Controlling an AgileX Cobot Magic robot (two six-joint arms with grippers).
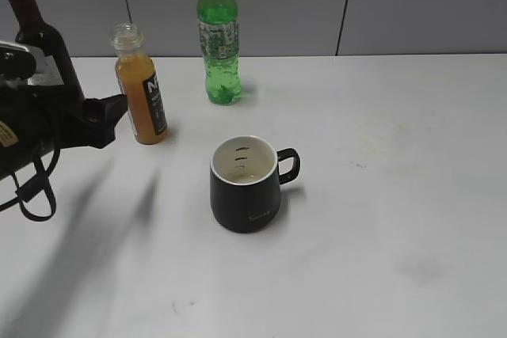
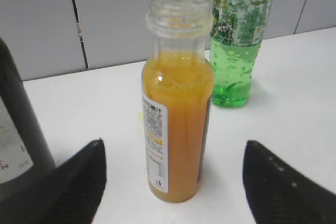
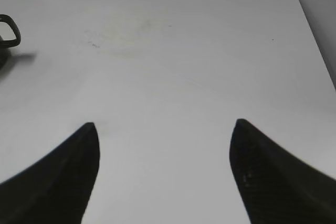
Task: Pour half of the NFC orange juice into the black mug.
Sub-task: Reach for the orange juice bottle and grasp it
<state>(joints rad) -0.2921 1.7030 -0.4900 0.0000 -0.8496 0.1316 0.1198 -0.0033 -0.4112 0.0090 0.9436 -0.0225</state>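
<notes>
The juice bottle [image 2: 177, 103] is clear, shiny plastic with a paper label. The mug [image 1: 244, 185] looks dull black outside. The table [image 1: 396, 195] is smooth and white.

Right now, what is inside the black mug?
The mug shows a cream inside with a few dark marks and no orange juice. Its very bottom is partly hidden by the near rim.

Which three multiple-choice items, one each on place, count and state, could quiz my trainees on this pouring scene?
1. Where is the black mug relative to the NFC orange juice?
A. behind it
B. nearer the camera, to its right
C. touching it

2. How many bottles stand on the table?
A. two
B. three
C. four

3. The left gripper is
A. open, clear of the juice
B. clamped on the juice
C. holding the mug

Answers: 1 B, exterior view shows it; 2 B, juice, green soda bottle, wine bottle; 3 A, gaps beside both fingers.
</notes>
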